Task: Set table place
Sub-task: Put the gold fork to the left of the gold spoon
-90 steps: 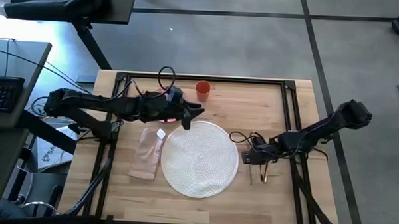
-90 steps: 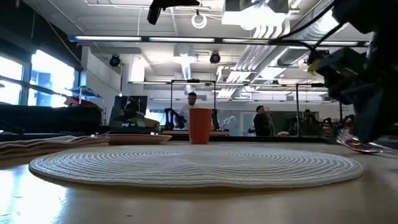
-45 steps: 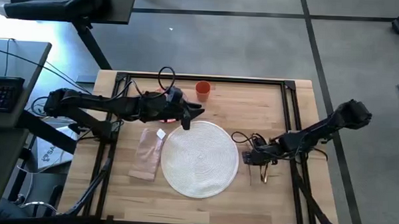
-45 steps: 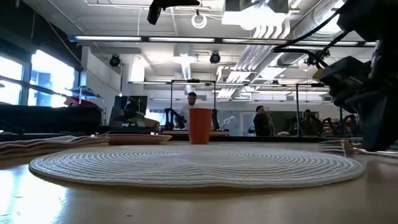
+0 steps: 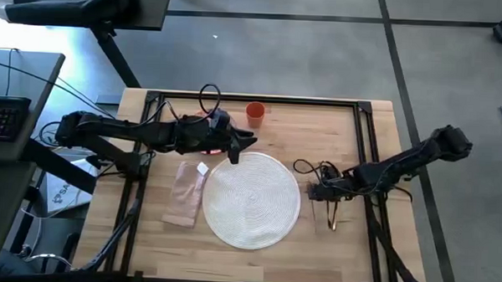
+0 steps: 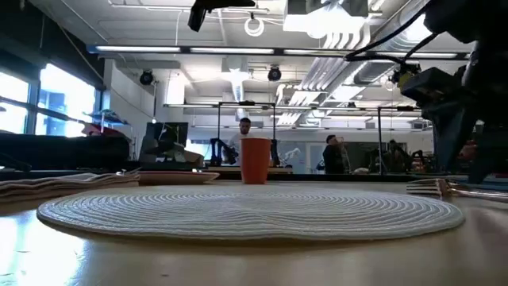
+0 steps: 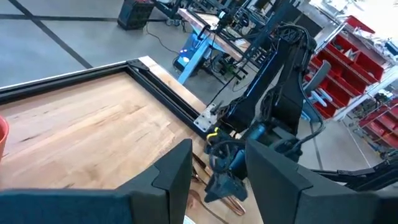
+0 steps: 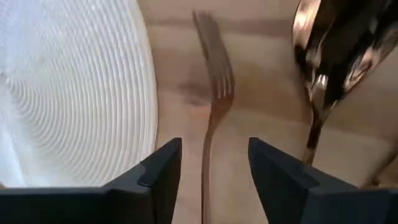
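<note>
The round white woven placemat (image 5: 253,200) lies mid-table. A beige napkin (image 5: 185,193) lies flat to its left, and an orange cup (image 5: 255,113) stands upright at the far edge. Copper cutlery (image 5: 330,215) lies flat on the wood, right of the mat. My right gripper (image 5: 316,193) hangs open just above it. In the right wrist view, the fork (image 8: 214,93) lies between the fingers without touching them, with the spoon (image 8: 317,62) beside it. My left gripper (image 5: 244,147) is open and holds nothing, over the mat's far left rim. A plate partly shows beneath my left arm in the high view.
Black frame rails (image 5: 368,145) run along the table's edges, and the right arm reaches over the right-hand one. A grey desk with a keyboard (image 5: 5,116) stands off the table's left side. People (image 6: 244,127) stand far back in the room.
My right gripper has risen a little and drawn slightly toward the far edge. The cutlery was tipped up at the gripper a second ago. It now lies flat on the table, right of the placemat.
</note>
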